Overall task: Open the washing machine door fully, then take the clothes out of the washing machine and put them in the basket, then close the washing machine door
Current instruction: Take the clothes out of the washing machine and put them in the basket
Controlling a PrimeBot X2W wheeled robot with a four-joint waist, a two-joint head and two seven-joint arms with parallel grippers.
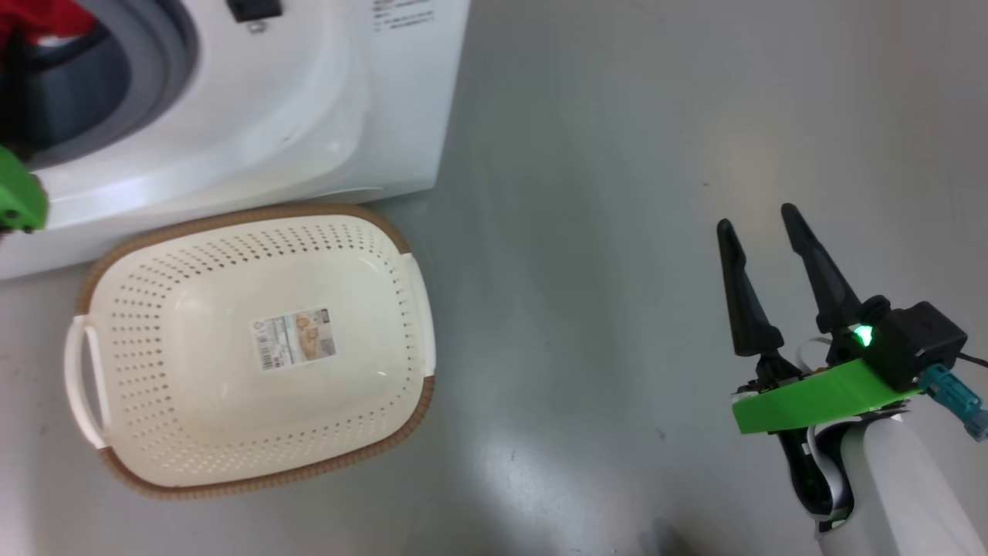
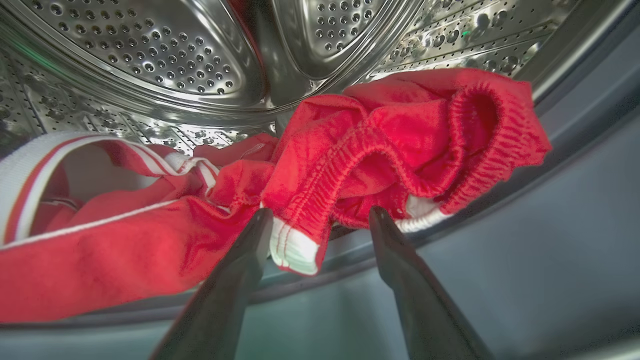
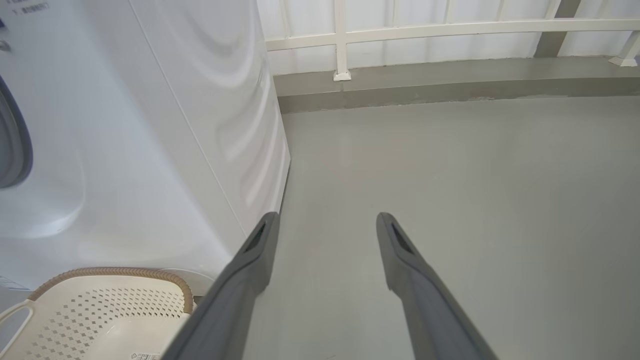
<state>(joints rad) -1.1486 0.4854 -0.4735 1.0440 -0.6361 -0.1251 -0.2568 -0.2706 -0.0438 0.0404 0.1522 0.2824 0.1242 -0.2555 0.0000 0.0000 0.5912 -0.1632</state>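
The left gripper [image 2: 320, 212] is reaching into the washing machine [image 1: 309, 116]. Its two dark fingers are standing wide apart, so it is open and is not gripping anything. The clothes [image 2: 400, 130] are lying in the shiny steel drum [image 2: 150, 50], right in front of the fingertips. One scrunched red fold with a white edge is hanging down between the two fingers. It is sitting very close to the finger on the left side of the left wrist view, and I cannot tell if it is touching that finger. More red cloth with white stripes is spreading out past that same finger. The grey rubber ring [image 2: 500, 260] is curving under both fingers. In the head view, a bit of the red clothes is peeking out of the round hole at the top left corner. The green part of the left arm [image 1: 17, 193] is showing just below it.

The right gripper [image 1: 756, 217] is hanging over the bare grey floor [image 1: 617, 232], well apart from the machine. Its fingers are also spreading wide, with only floor between them. The basket [image 1: 154, 371] is sitting on the floor off to this gripper's left, right up against the front of the washing machine. A paper sticker [image 1: 293, 340] is lying on its bottom. Far ahead of the right fingers, a white railing [image 3: 450, 27] is running along the wall.
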